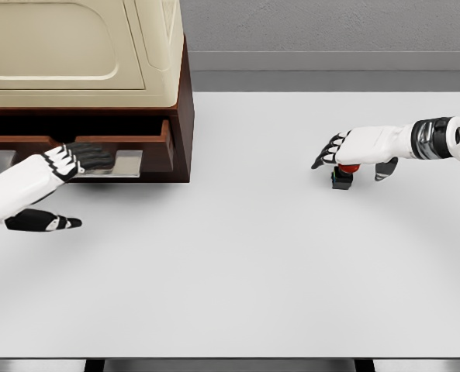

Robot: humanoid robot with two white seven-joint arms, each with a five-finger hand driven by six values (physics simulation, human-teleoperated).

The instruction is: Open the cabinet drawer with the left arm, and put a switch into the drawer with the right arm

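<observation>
Sitting on the white tabletop [237, 256] well to the right of the brown wooden cabinet [179, 116]: small black box switch with red button [343, 173], probably light, rigid, best pinched by its flat sides. Hovering directly over it, fingers spread, gripping nothing: right hand [361, 147]. Curling onto the cabinet's metal drawer handle [121, 163]: left hand [55, 167].

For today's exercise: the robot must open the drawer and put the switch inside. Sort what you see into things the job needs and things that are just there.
Needed for the job:
- cabinet drawer, slightly open
- switch with red button
- left robot hand at the drawer handle
- right robot hand over the switch

Just there:
- white table
- cream cabinet top
</observation>
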